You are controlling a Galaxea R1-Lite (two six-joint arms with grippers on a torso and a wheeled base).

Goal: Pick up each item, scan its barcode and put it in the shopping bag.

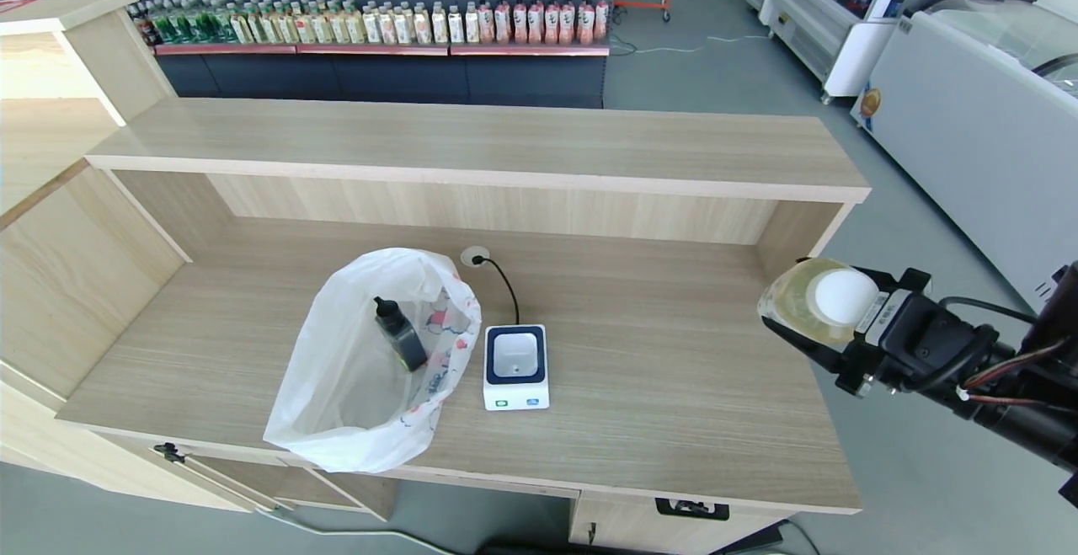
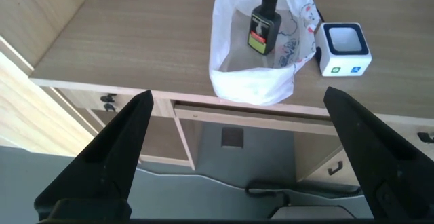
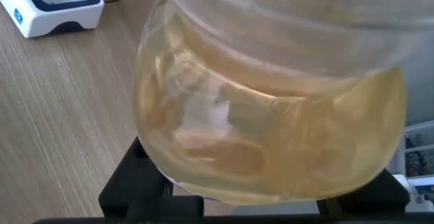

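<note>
My right gripper is shut on a clear bottle of yellowish drink with a white cap, held above the counter's right end. In the right wrist view the bottle looms close, with the scanner beyond it. The white barcode scanner sits mid-counter, its cable running back to a hole. Left of it stands the open white shopping bag with a black pump bottle inside. My left gripper hangs open above and in front of the counter's front edge, facing the bag, the black bottle and the scanner.
The wooden counter has a raised back ledge and side walls. Drawers lie under its front edge. Shelves of drink bottles stand behind, and chest freezers on the right.
</note>
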